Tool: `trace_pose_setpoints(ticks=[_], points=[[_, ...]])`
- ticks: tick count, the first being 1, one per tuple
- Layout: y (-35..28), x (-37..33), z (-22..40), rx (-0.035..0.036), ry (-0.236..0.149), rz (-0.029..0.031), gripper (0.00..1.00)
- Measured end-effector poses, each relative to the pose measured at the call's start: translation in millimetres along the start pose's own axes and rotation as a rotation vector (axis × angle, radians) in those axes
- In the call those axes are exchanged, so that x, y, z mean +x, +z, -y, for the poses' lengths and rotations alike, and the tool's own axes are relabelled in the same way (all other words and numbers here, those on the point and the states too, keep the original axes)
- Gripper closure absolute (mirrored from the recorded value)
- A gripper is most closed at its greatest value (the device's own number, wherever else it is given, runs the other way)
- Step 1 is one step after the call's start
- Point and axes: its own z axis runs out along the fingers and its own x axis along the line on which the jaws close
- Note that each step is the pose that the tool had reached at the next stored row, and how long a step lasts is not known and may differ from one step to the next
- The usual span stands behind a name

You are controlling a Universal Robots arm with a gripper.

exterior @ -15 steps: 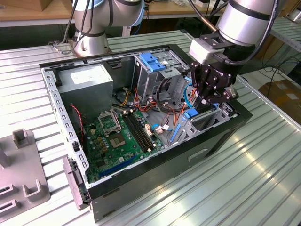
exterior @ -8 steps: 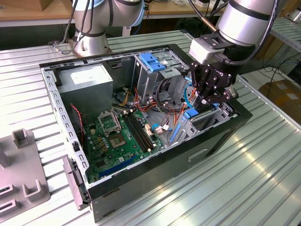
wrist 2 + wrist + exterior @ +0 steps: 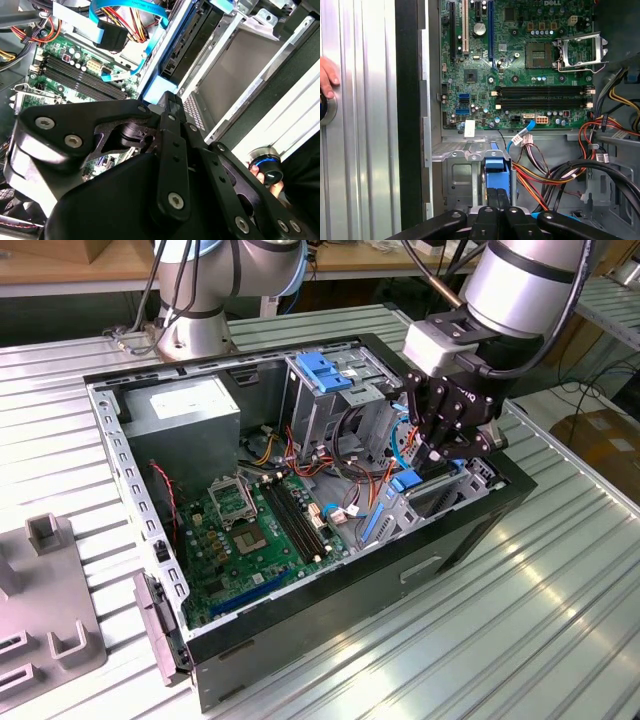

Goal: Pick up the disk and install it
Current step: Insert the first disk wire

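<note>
The disk stands on edge in the drive bay at the front corner of the open computer case [image 3: 470, 530]. Its light-blue bracket [image 3: 405, 481] faces up, and the same bracket end [image 3: 497, 167] shows in the first wrist view. My gripper [image 3: 431, 454] hangs directly over that bay. Its black fingers are pressed together with no gap, and the tips [image 3: 498, 197] rest against the bracket's end. In the second wrist view the gripper [image 3: 170, 102] meets the blue bracket [image 3: 156, 86], with the disk's dark body [image 3: 192, 37] running away along a blue rail.
A green motherboard [image 3: 250, 530], bundles of coloured cables [image 3: 555, 175] and a blue ribbon cable [image 3: 125, 10] lie beside the bay. A metal cage with a blue handle [image 3: 325, 368] and a grey box [image 3: 185, 410] stand behind. A person's hand [image 3: 327, 76] rests on a round button outside the case.
</note>
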Motion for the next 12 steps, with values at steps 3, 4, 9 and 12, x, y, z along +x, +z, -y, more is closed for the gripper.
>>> trace_pose_setpoints(ticks=[3, 4, 9, 12], points=[[0.1, -0.1, 1.8, 0.0000, 0.000, 0.0001, 0.89], [0.2, -0.1, 2.9, 0.0000, 0.000, 0.0001, 0.89], [0.4, -0.3, 12.3, 0.0000, 0.000, 0.0000, 0.89], [0.5, -0.4, 16.6, 0.0000, 0.000, -0.0001, 0.89]])
